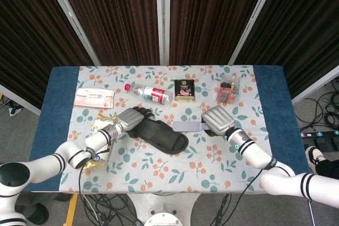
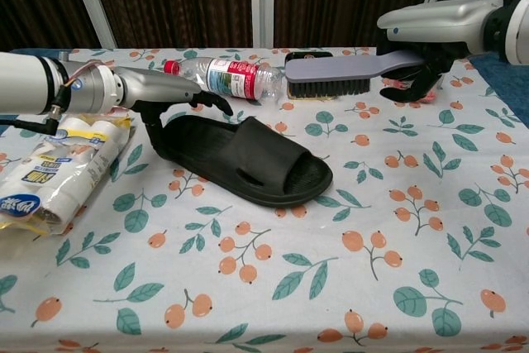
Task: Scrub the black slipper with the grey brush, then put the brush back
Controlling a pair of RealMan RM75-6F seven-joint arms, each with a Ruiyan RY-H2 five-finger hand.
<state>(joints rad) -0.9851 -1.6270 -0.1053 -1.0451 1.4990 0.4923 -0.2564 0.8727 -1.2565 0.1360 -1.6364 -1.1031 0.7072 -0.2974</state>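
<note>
The black slipper lies flat in the middle of the floral tablecloth, toe end to the right. My left hand is at its left end, fingers spread over the rim and thumb touching the edge, without a closed grip. My right hand grips the handle of the grey brush. The brush hangs bristles down in the air, just right of and behind the slipper's toe end, apart from it.
A water bottle, a tin and a red packet lie along the back. A pink tissue pack and a yellow-white bag sit at the left.
</note>
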